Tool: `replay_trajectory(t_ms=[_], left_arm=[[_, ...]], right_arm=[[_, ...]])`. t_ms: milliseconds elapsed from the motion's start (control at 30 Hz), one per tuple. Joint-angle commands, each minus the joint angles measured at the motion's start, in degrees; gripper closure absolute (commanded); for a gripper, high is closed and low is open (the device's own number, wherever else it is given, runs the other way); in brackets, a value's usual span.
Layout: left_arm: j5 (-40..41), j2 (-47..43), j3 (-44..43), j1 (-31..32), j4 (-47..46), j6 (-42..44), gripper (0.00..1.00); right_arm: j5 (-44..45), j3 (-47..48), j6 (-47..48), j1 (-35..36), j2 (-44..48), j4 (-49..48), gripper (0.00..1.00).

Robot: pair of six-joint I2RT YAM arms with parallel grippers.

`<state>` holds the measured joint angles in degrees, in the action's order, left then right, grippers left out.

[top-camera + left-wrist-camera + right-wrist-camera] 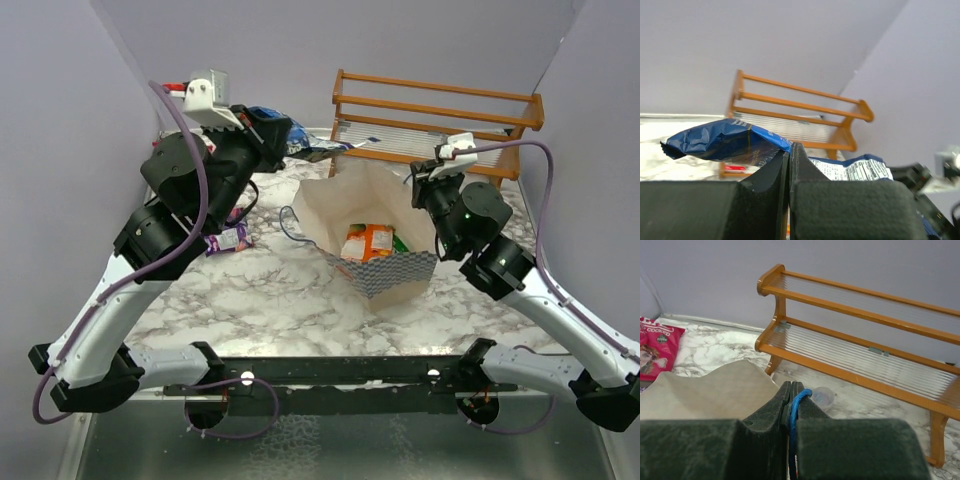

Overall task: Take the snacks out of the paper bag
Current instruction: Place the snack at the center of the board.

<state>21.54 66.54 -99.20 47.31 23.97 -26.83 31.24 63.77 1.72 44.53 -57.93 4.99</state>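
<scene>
The paper bag point(390, 275) stands open at mid table, checkered blue and white outside, cream inside. An orange snack packet point(368, 242) and a green one point(401, 243) lie in it. My left gripper point(274, 134) is raised left of the bag and shut on a blue snack packet point(310, 143). In the left wrist view the gripper point(790, 148) pinches that packet point(722, 141) at its edge. My right gripper point(423, 178) is shut on the bag's blue cord handle point(799, 402) at the bag's right rim point(710, 390). A purple packet point(229, 240) lies on the table. A pink-red bag point(655, 347) lies beyond the paper bag.
A wooden rack point(440, 110) stands at the back right, also seen in the left wrist view point(795, 107) and the right wrist view point(855, 335). A small clear cup point(823, 396) lies in front of it. Purple walls close in the marble table point(260, 300).
</scene>
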Motion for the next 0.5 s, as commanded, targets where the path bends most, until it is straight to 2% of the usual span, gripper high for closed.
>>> replay_trajectory(t_ms=[0,100,233,400,467], left_arm=[[12.19,1.42,-4.76,-0.59,5.38,4.18,1.0],[16.7,3.42,-6.61,-2.02,6.54,6.84,1.0],[16.56,5.25,-5.38,-7.36,6.06,8.82,1.0],[9.94,5.87,0.5,-19.57,3.82,8.96,1.0],[4.06,5.94,4.32,-25.71,1.86,7.94,1.0]], right_arm=[[1.73,0.13,0.1,0.18,2.85,-0.44,0.98],[1.65,0.04,1.4,0.2,4.15,-1.13,0.98],[0.76,0.08,2.73,0.2,5.58,-1.56,0.98],[0.07,0.08,4.05,0.2,7.09,-1.59,0.98],[0.04,0.21,4.26,0.2,7.42,-1.21,0.98]])
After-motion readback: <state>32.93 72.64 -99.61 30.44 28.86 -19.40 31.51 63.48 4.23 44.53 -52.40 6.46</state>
